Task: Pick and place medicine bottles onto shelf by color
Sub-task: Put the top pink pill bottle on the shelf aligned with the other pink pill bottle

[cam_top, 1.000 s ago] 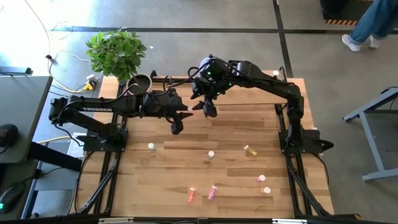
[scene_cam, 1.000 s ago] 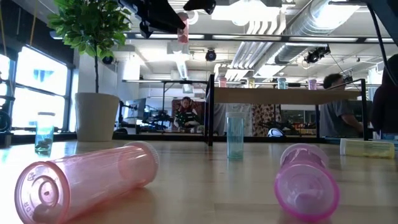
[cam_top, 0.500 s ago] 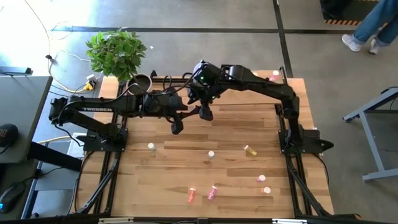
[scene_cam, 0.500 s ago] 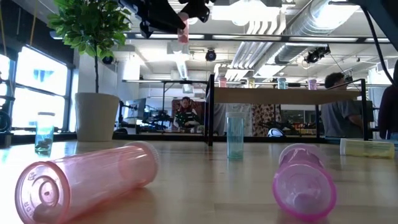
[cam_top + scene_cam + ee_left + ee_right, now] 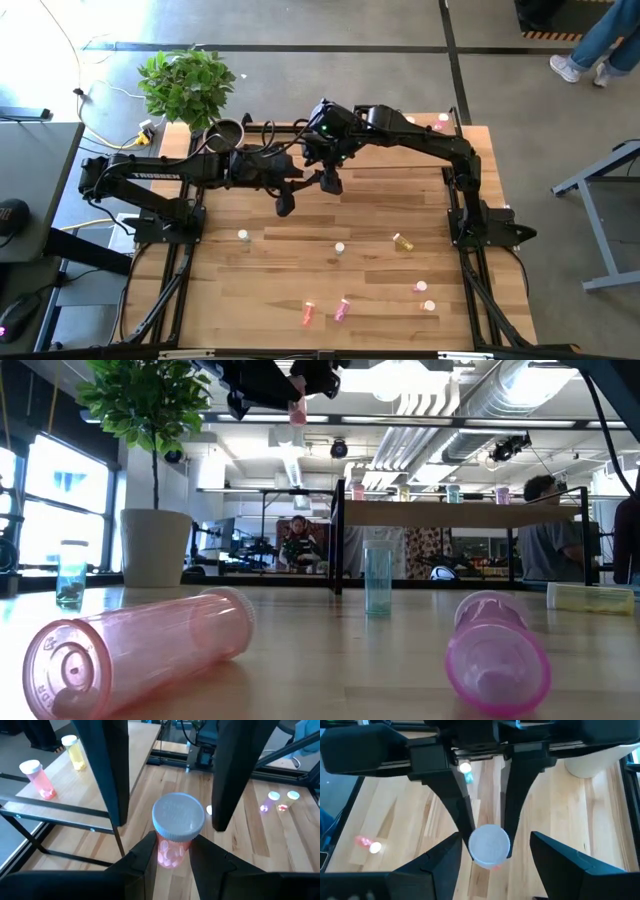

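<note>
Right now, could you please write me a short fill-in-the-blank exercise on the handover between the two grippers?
1. The left gripper is shut on a pink bottle with a ____ cap.
2. The right gripper has its jaws ____ around that bottle.
3. On the shelf, a pink bottle stands beside a ____ one.

Missing words: white; open; yellow

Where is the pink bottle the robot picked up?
The pink bottle is up in the air over the middle of the table, held by the left gripper, with the right gripper open around it.
</note>
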Controlling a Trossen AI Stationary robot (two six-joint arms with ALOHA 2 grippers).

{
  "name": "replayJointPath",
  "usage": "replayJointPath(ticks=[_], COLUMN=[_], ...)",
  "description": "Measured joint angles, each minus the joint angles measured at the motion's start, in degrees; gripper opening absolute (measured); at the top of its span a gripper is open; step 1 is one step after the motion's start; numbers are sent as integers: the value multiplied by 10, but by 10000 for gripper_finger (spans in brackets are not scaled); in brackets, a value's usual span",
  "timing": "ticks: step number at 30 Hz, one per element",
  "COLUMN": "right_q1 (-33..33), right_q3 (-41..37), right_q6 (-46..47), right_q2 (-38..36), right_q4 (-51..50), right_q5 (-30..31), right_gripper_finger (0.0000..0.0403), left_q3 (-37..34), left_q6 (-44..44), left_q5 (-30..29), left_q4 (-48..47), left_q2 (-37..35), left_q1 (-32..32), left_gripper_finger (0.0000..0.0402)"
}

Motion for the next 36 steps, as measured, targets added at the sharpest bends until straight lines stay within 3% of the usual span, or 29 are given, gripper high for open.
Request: replayJointPath(ticks=[24,36], right_q1=[1,1], right_q3=[0,0], right_q6=[11,11], right_q2=[0,0], right_q4=[-11,-11], right_q5=[-1,-1], right_gripper_finger=[107,102], left_q3=[0,0], left_q6=[-1,-1], left_q5=[-2,-1], left_q4=[13,13], left_q2=[0,0], left_q1=[0,0], left_gripper_finger=[92,92])
